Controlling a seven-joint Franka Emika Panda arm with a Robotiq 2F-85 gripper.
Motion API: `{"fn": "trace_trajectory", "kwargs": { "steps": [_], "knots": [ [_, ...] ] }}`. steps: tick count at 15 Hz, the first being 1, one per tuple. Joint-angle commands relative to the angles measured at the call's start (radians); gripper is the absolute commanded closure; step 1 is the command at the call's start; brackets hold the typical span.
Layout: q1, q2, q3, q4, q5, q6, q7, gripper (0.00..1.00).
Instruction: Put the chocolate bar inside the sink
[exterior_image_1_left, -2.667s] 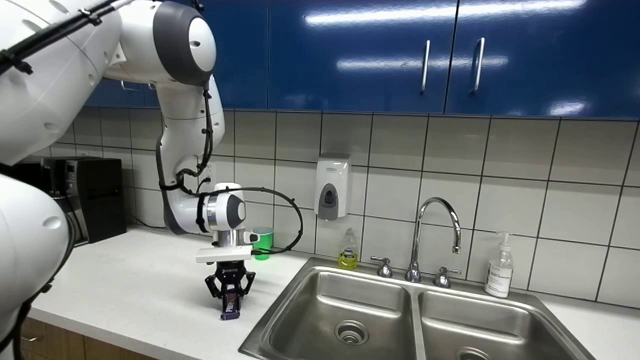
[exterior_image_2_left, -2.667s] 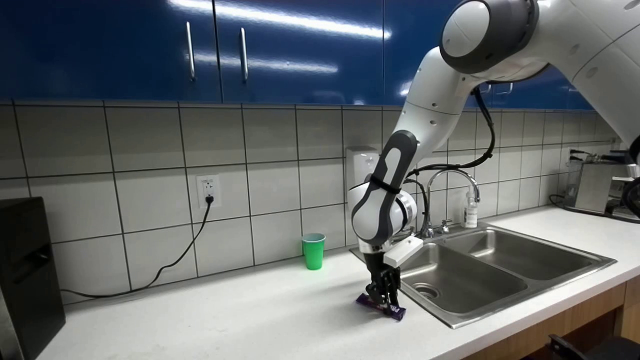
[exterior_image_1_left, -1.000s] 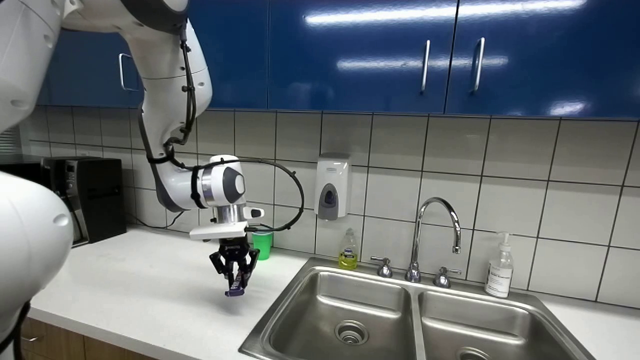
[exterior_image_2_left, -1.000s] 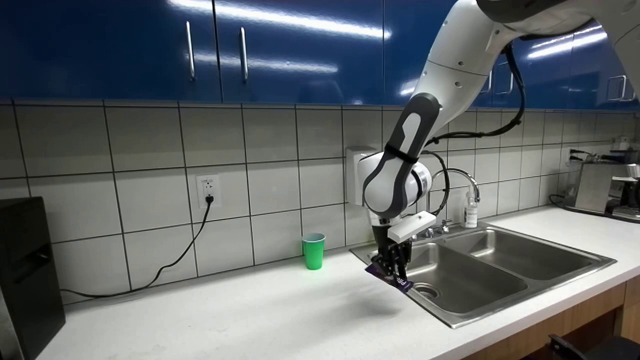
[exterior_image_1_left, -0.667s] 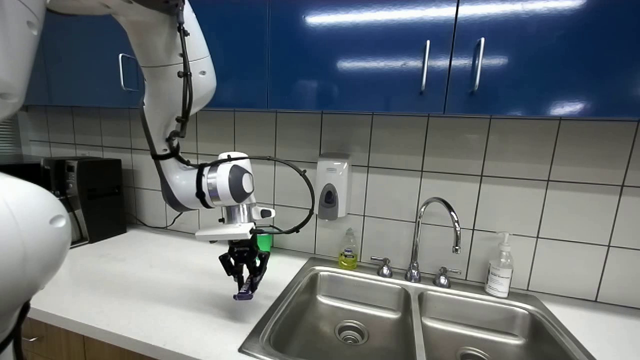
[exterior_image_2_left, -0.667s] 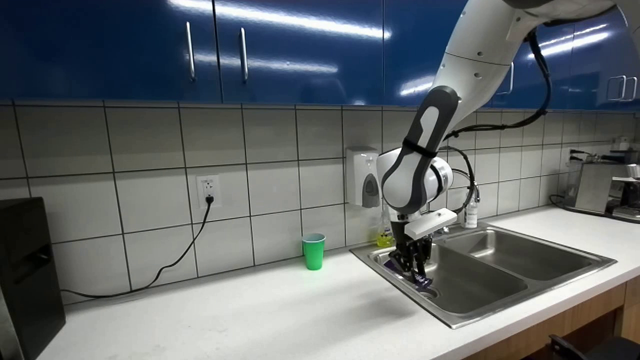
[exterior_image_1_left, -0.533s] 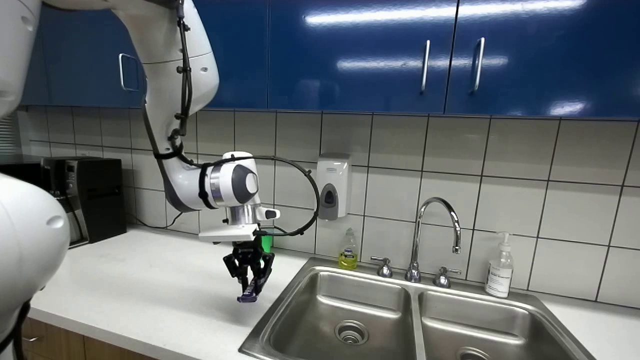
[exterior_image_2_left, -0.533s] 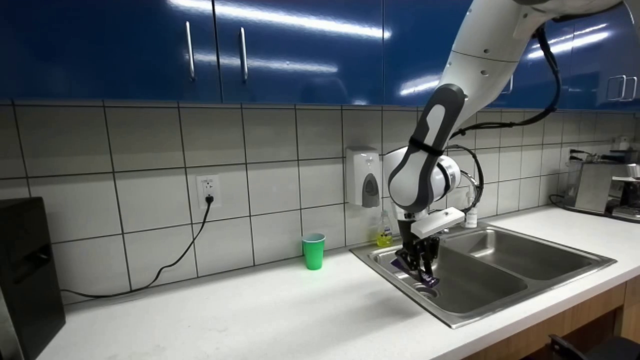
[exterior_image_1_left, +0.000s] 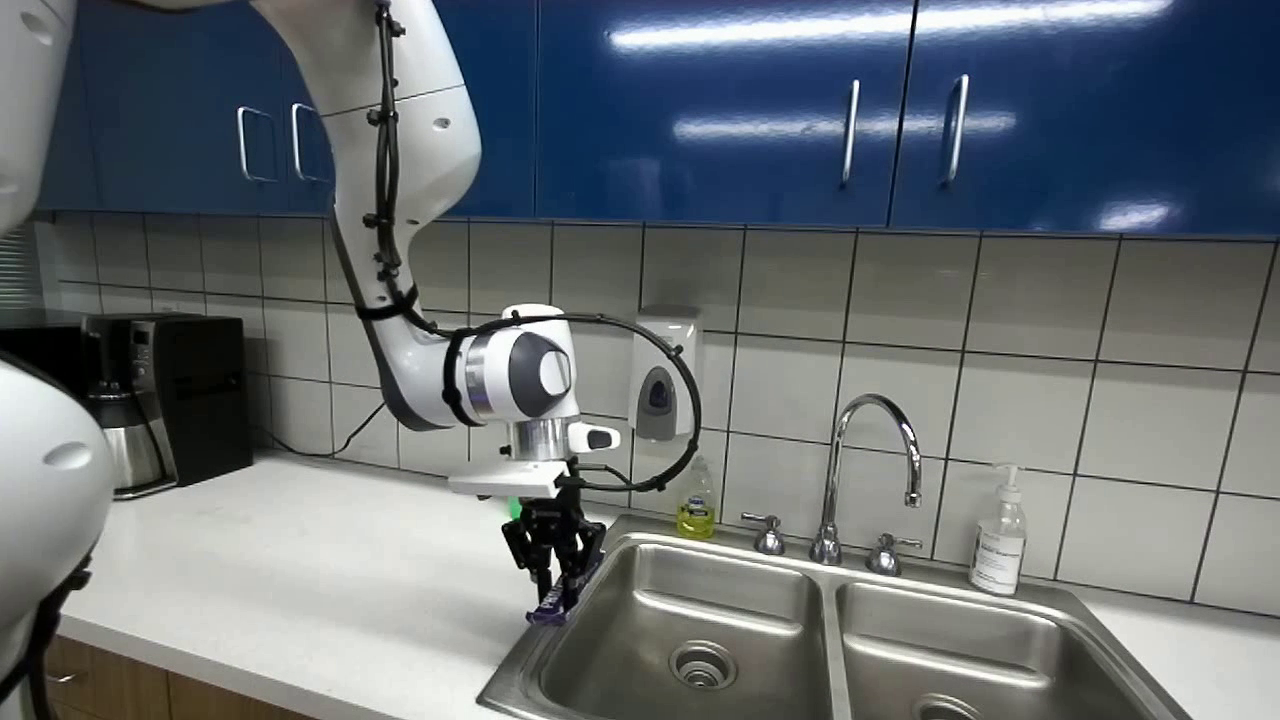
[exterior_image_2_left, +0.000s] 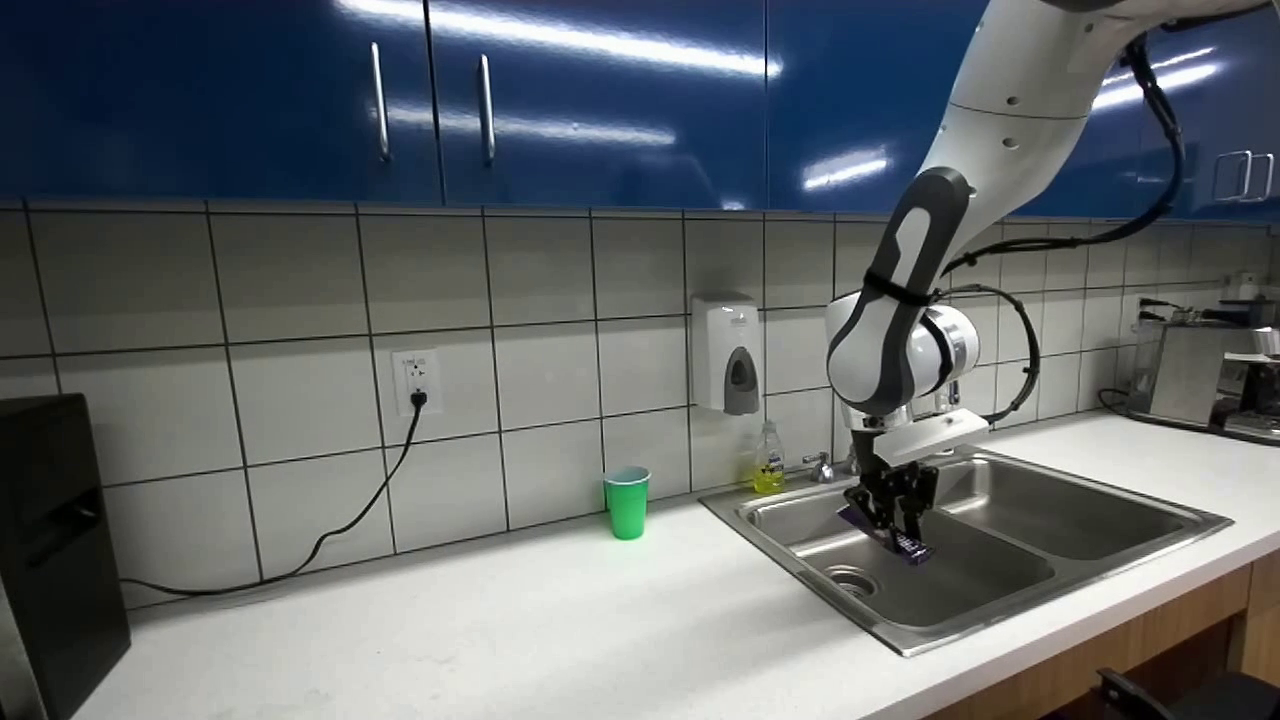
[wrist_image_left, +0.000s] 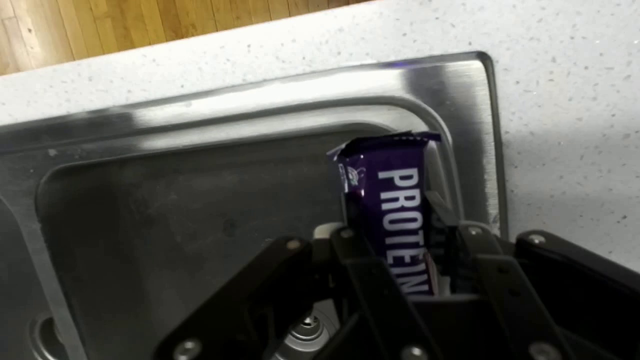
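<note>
My gripper (exterior_image_1_left: 556, 592) is shut on the chocolate bar (exterior_image_1_left: 547, 610), a small purple wrapped bar. In the wrist view the bar (wrist_image_left: 387, 175) stands between the fingers of the gripper (wrist_image_left: 395, 220), with its far end showing and the word PROTEIN on it. The gripper (exterior_image_2_left: 903, 530) holds the bar (exterior_image_2_left: 912, 548) in the air above the near side of the sink's left basin. The steel double-basin sink (exterior_image_1_left: 730, 585) shows in both exterior views, here too (exterior_image_2_left: 985, 565). In the wrist view the bar lies over the corner of the sink basin (wrist_image_left: 200, 210).
A green cup (exterior_image_2_left: 627, 505) stands on the counter by the wall. A yellow soap bottle (exterior_image_1_left: 697, 505), a chrome faucet (exterior_image_1_left: 830, 480) and a pump bottle (exterior_image_1_left: 1000, 545) line the sink's back. A black machine (exterior_image_1_left: 200, 400) stands at the counter's far end.
The gripper has lifted the chocolate bar off the counter and carried it sideways to the sink's left basin. The bar has stayed in its grip; the cup and bottles have not moved.
</note>
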Motion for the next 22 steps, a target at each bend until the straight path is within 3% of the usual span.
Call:
{"fn": "trace_trajectory", "kwargs": {
  "steps": [1, 9, 15, 22],
  "knots": [
    [-0.076, 0.017, -0.011, 0.043, 0.01, 0.006, -0.077, 0.9],
    [-0.183, 0.19, 0.012, 0.279, 0.104, -0.027, -0.231, 0.9],
    [-0.189, 0.361, 0.061, 0.447, 0.168, -0.055, -0.265, 0.9],
    [-0.188, 0.494, 0.079, 0.539, 0.181, -0.077, -0.257, 0.9]
  ]
}}
